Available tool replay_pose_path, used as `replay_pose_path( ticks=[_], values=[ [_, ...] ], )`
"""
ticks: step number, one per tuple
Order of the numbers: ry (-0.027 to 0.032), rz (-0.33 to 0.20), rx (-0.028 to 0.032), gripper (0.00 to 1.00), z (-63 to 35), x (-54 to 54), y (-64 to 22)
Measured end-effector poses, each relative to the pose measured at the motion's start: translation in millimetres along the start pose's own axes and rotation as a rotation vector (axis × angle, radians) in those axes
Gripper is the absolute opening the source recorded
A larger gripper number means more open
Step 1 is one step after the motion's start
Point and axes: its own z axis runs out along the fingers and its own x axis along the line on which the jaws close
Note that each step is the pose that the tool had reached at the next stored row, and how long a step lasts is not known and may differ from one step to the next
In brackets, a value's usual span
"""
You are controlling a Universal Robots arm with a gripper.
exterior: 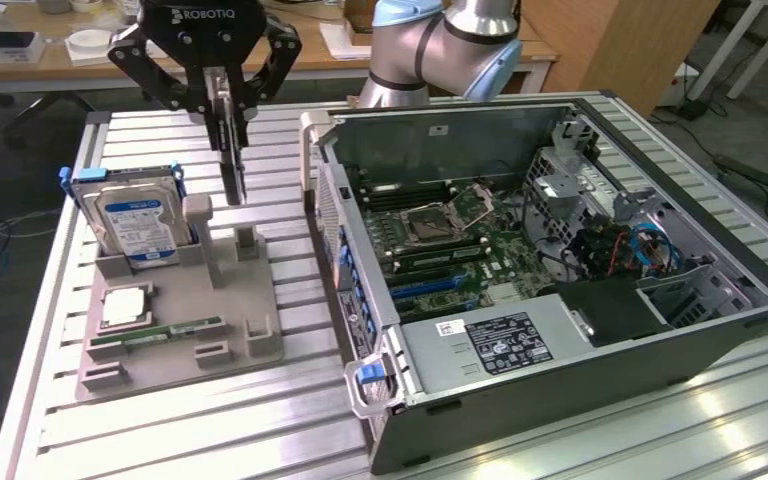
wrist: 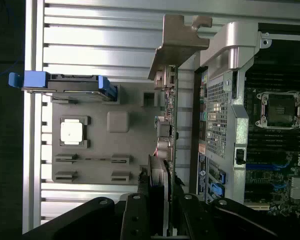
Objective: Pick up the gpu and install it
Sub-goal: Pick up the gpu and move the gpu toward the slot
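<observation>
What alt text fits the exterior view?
The gripper holds the gpu upright, edge-on, over a grey parts tray on a slatted metal table. An open computer case with its motherboard exposed lies at the exterior view's right; a hard drive stands in the tray.

exterior view: sat high, looked obliquely down, wide, over table [exterior: 197,430], parts tray [exterior: 217,285], open PC case [exterior: 651,350].
wrist view: looked straight down, close, past gripper [wrist: 160,177].
shared: parts tray, hard drive [exterior: 137,225], PC case edge.
</observation>
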Motion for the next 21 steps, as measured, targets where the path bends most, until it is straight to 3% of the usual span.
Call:
replay_pose_path(
  ticks=[12,21],
  values=[
    [0.0001,0.000,0.0000,0.27,0.0,-1.7,0.0],
    [0.0000,0.000,0.0001,0.27,0.3,-13.8,-0.2]
  ],
)
